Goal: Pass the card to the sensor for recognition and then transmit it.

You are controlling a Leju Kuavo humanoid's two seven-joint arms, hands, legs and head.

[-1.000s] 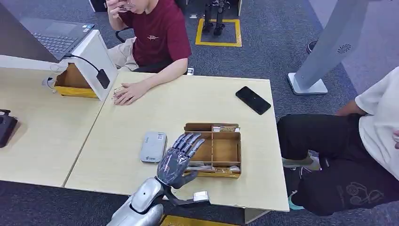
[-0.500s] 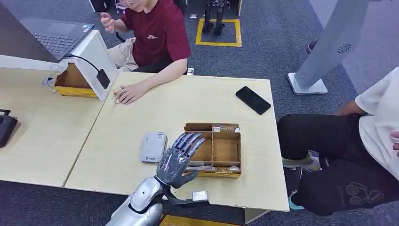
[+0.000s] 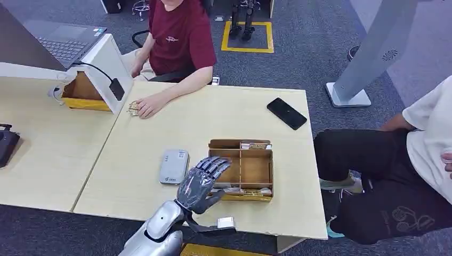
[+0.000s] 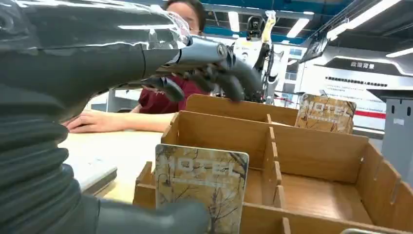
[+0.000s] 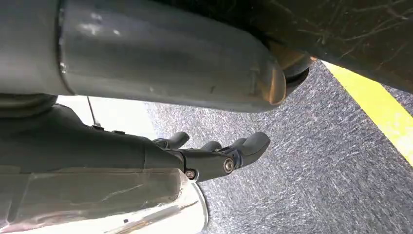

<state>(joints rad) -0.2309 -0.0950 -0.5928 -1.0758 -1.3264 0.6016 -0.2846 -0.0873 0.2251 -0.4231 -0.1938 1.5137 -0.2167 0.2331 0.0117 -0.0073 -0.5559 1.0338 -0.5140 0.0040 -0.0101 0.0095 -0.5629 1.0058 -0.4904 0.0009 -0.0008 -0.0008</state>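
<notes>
A wooden divided box (image 3: 269,169) sits near the table's front edge. A "HOTEL" card (image 4: 202,183) stands upright in its front slot, and more cards (image 3: 255,145) stand in the back slot. My left hand (image 3: 201,181) hovers over the box's front-left corner. Its fingers (image 4: 214,73) arch above the front card and its thumb (image 4: 156,219) lies just in front of the card; nothing is gripped. The grey-white card sensor (image 3: 174,166) lies flat just left of the box. My right hand (image 5: 214,153) hangs over carpet, fingers loose, holding nothing.
A black phone (image 3: 287,113) lies at the table's far right. A person in a red shirt sits across, one hand (image 3: 148,105) resting on the table. A laptop stand with a yellow box (image 3: 85,93) is at the far left. Another person sits at right.
My left hand's fingers have curled down toward the box's front slot. The person across lowered their raised hand from their face.
</notes>
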